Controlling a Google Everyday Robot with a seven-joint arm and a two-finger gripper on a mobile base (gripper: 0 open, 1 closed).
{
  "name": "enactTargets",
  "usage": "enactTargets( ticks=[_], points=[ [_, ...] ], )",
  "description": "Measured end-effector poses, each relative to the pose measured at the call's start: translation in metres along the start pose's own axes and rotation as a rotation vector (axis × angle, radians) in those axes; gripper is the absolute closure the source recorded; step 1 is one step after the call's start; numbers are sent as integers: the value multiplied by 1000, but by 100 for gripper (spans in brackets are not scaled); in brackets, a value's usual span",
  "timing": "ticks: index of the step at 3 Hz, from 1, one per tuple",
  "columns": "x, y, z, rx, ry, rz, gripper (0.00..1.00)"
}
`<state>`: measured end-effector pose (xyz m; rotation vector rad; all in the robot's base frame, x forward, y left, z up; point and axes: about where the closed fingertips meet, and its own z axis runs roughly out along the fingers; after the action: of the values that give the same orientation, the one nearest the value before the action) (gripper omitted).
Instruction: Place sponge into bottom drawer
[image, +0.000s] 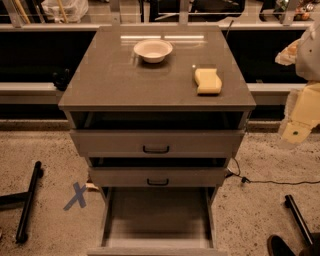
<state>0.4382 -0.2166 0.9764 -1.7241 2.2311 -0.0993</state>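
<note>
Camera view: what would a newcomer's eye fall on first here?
First the grey-brown cabinet, with its bottom drawer pulled open near the floor. On its top lie a pale yellow sponge at the right and a cream bowl further back. The gripper hangs at the picture's right edge, apart from the sponge.

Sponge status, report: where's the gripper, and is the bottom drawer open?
Gripper at right edge, beside the cabinet, off the sponge. Sponge on cabinet top, front right. Bottom drawer pulled open. Bowl sits apart, not in the way.
</note>
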Motion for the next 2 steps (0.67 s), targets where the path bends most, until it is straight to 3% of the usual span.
enactTargets(
  ticks=[1,2],
  points=[
    [0,0,0,0,0,0,0],
    [4,-44,28,56,-102,152,0]
  ],
)
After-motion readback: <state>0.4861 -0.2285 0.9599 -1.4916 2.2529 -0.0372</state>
